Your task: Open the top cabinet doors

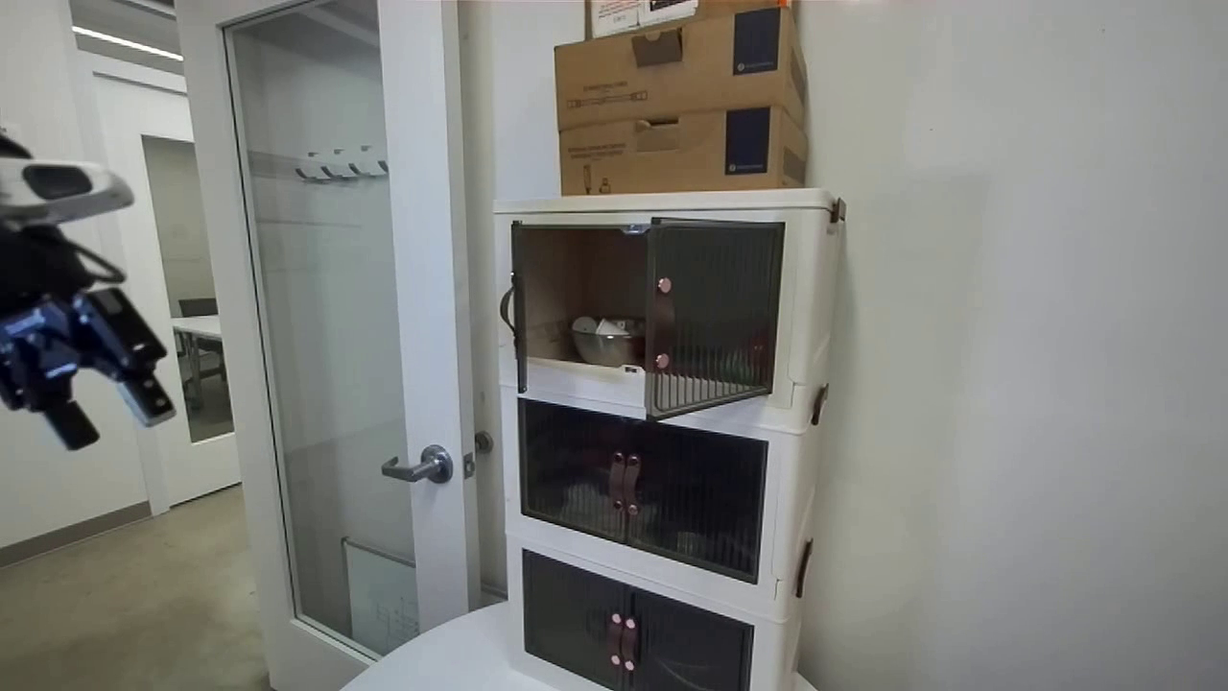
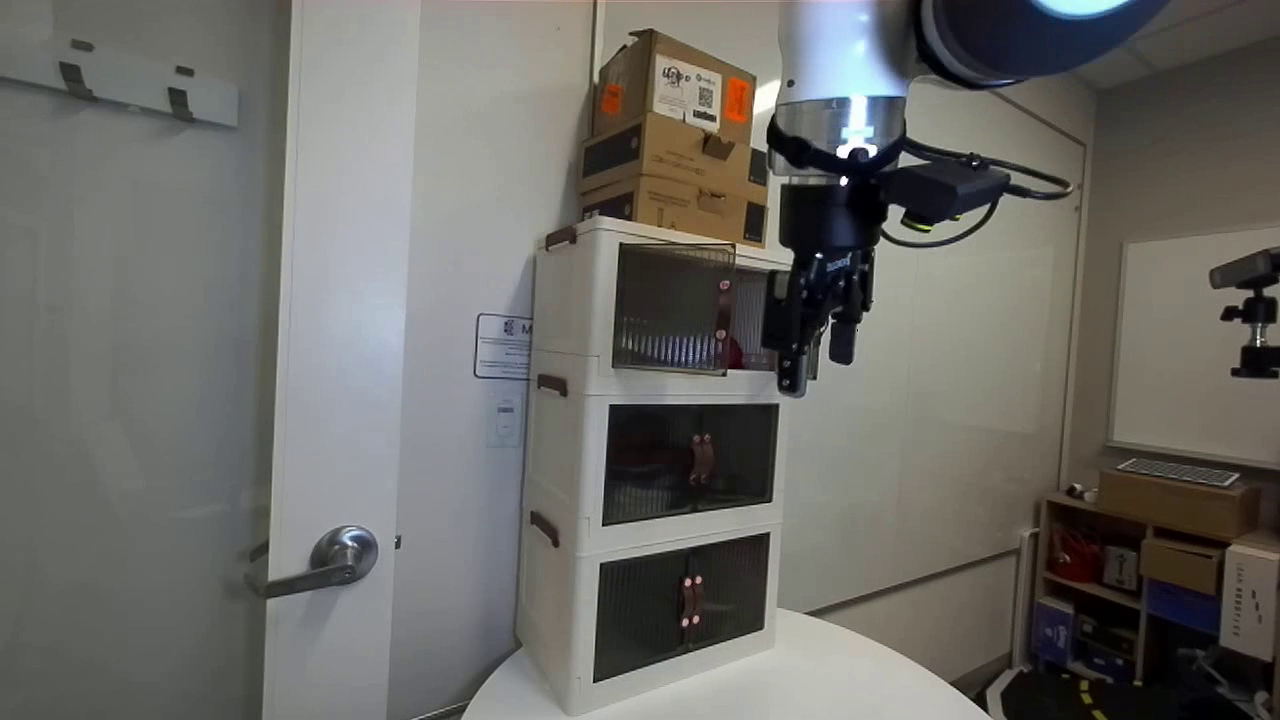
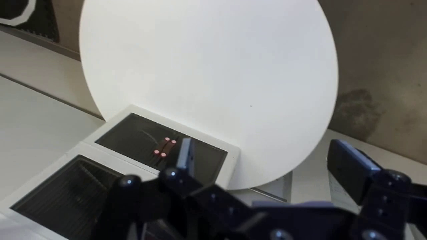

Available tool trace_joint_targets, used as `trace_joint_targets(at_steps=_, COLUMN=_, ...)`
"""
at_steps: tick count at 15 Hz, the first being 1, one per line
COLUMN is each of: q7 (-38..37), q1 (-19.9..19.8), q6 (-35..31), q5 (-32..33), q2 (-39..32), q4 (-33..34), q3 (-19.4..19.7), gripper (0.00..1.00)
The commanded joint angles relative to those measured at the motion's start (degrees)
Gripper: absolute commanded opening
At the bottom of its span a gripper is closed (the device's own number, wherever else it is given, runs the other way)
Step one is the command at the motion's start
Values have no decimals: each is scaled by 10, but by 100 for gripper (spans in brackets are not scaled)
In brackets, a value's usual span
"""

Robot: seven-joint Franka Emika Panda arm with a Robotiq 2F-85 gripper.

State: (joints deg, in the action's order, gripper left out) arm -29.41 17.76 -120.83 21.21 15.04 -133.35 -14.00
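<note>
Two dark, rectangular, translucent plastic doors (image 1: 718,317) at the top of the white three-tier cabinet (image 1: 814,317) are swung outward, and the black jointed fingers (image 3: 350,171) are held spread, away from both.

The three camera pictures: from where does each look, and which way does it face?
Exterior view: off the robot, facing the white three-tier cabinet, front and picture-right side; black gripper at left edge.
Exterior view: off the robot, facing the cabinet's front and picture-left side; white robot arm hangs in, gripper down.
Wrist view: on the arm, looking down past the gripper's fingers at the round white tabletop and dark lowest doors.
Both exterior views share the cabinet's open, dark translucent top doors and brown cardboard boxes.
</note>
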Motion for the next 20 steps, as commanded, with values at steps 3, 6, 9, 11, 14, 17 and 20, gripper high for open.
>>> trace_joint_targets(at_steps=3, q7=202, q1=-97, q6=84, q5=-1, q2=1, q4=105, q3=64, gripper=100)
trace_joint_targets(at_steps=6, q7=297, q1=-139, q6=71, q5=-31, q2=-19, q4=169, q3=114, gripper=100)
trace_joint_targets(at_steps=9, q7=398, q1=-165, q6=29, q5=-111, q2=-42, q4=236, q3=177, gripper=100)
trace_joint_targets(at_steps=11, q7=465, q1=-177, q6=9, q5=-191, q2=-70, q4=290, q3=215, gripper=100)
trace_joint_targets(at_steps=14, q7=552, q1=-173, q6=20, q5=-334, q2=-134, q4=392, q3=278, gripper=100)
trace_joint_targets(at_steps=17, q7=602, q1=-175, q6=78, q5=-480, q2=-203, q4=483, q3=309, gripper=100)
trace_joint_targets(at_steps=20, q7=581, q1=-218, q6=38, q5=-423, q2=-158, q4=414, q3=261, gripper=100)
